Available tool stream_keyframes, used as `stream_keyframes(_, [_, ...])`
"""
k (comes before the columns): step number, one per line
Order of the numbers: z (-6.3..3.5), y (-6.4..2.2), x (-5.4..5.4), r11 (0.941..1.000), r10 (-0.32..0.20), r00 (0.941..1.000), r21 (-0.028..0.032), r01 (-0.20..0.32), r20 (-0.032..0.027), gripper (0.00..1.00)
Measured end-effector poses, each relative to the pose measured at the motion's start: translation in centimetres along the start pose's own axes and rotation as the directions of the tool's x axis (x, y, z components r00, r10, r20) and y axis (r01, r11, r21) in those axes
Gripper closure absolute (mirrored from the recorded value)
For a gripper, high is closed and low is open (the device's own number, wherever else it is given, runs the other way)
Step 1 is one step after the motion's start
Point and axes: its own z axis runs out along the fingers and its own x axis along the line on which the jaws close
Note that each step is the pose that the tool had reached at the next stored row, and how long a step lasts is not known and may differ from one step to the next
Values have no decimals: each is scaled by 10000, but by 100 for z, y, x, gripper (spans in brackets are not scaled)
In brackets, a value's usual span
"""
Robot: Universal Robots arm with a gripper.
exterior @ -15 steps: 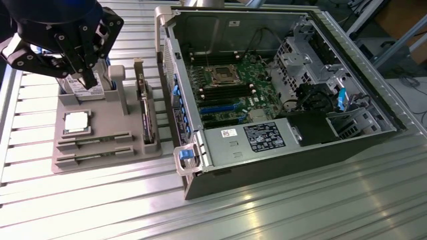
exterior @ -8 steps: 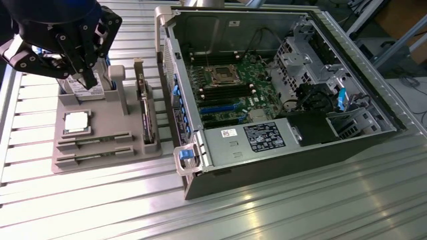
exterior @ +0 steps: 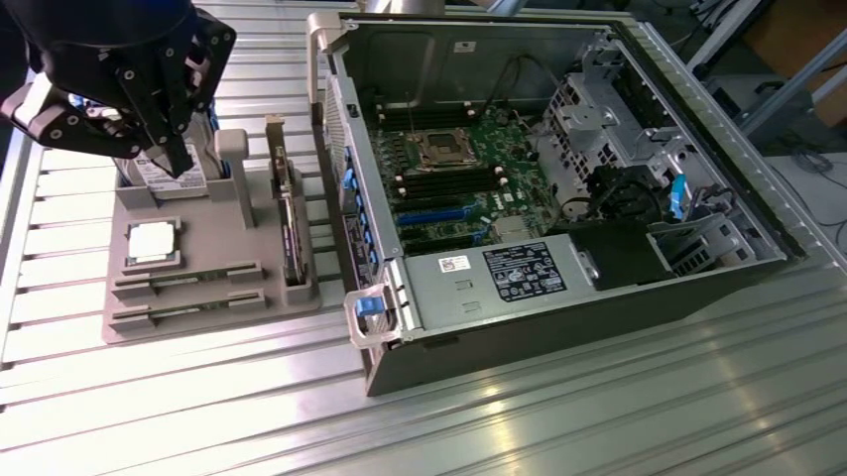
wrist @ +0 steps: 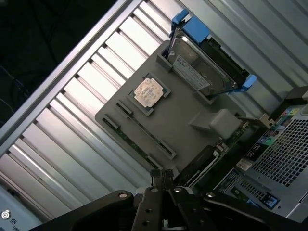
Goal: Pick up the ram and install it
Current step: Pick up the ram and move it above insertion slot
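A robot arm's black pincer, its fingertips pressed together, hangs above the far end of a grey fixture tray on a ribbed metal bench. In the exterior view the pincer is at 12 o'clock from the silver CPU, in front of a hard drive standing upright in its blue-handled caddy. The ram, a thin dark stick, lies in a slotted cradle along the tray's near edge, at 6 o'clock from the CPU and well apart from the pincer. An expansion card stands on edge at 3 o'clock from the CPU. At 3 o'clock from the tray lies an open computer case, its motherboard exposed.
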Motion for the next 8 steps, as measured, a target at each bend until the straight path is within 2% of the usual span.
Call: stream_keyframes(8, [0,0,0,9975,-701,9975,-17,701,-26,89])
